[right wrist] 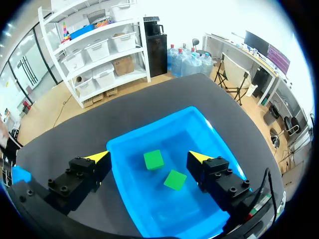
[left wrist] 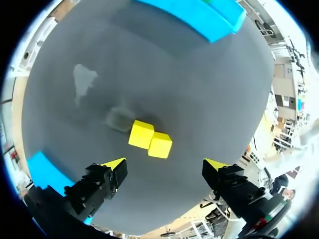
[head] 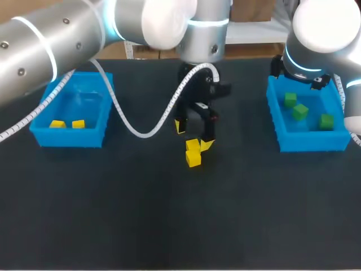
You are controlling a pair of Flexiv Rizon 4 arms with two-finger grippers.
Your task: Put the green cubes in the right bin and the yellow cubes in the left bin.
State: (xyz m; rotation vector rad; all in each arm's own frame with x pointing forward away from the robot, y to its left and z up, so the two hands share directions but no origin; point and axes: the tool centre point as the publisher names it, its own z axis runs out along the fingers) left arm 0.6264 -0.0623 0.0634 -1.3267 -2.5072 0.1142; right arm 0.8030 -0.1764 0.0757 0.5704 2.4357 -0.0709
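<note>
Two yellow cubes [head: 193, 152] lie touching each other mid-table. My left gripper [head: 193, 133] hangs open just above them; in the left wrist view the pair [left wrist: 149, 140] lies just ahead of the gap of that gripper [left wrist: 167, 167], touching neither finger. The left bin [head: 67, 137] holds two yellow cubes [head: 67, 123]. The right bin [head: 313, 141] holds three green cubes [head: 300, 111]. My right gripper [right wrist: 149, 157] stands open above the right bin [right wrist: 149, 130], and two green cubes [right wrist: 175, 179] show below it. In the head view the right arm [head: 316, 39] hides part of that gripper.
The left arm's white cable [head: 141, 131] loops down over the table between the left bin and the cubes. The right bin's edge [left wrist: 199, 17] shows far ahead in the left wrist view, and a corner of the left bin [left wrist: 45, 172] beside the left finger.
</note>
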